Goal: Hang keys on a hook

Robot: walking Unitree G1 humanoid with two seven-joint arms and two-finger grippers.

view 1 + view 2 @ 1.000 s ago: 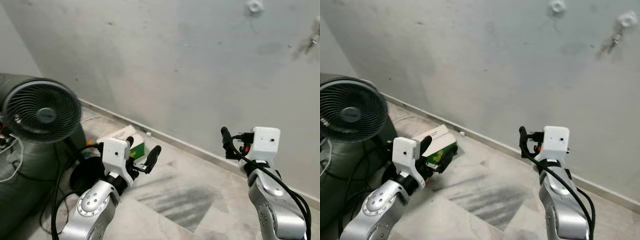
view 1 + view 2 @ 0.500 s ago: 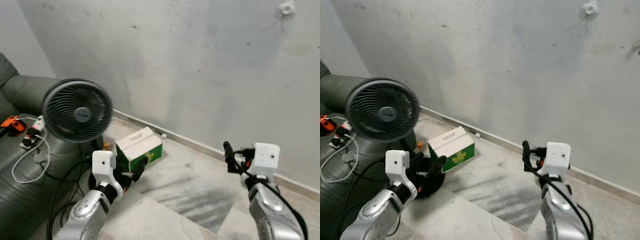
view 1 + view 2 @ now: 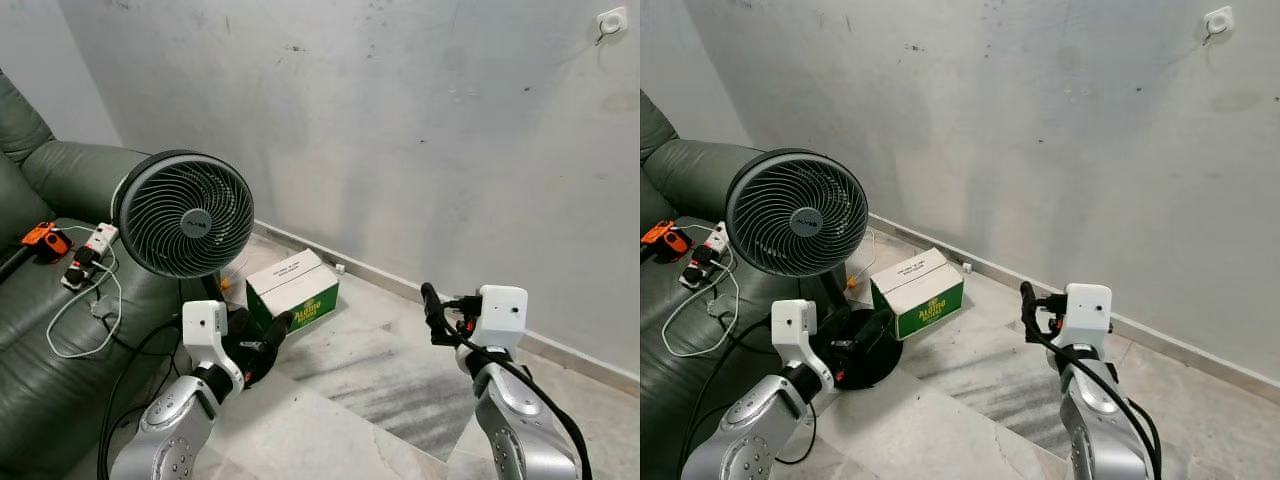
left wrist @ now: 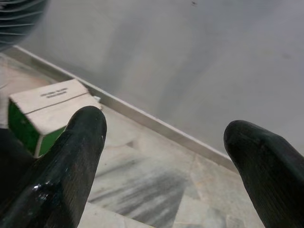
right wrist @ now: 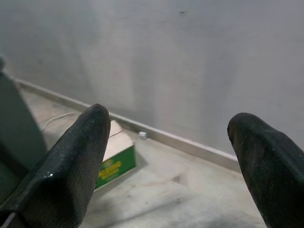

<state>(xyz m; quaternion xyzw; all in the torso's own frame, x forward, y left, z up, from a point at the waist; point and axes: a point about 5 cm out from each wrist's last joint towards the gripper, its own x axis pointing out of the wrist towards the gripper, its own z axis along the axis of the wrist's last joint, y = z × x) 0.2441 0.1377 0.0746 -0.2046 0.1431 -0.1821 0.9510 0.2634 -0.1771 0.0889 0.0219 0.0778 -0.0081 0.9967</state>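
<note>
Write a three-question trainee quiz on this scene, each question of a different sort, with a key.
1. True or false: the left tool holds the keys.
2. Multiple choice: what stands on the floor directly beside the black fan? A) a red bucket B) a green and white box C) a wooden stool
3. Fill in: the white hook is fixed high on the ____, toward the robot's right.

Key
1. False. Its fingers stand wide apart with nothing between them; the right tool is open and empty as well.
2. B
3. wall
</note>
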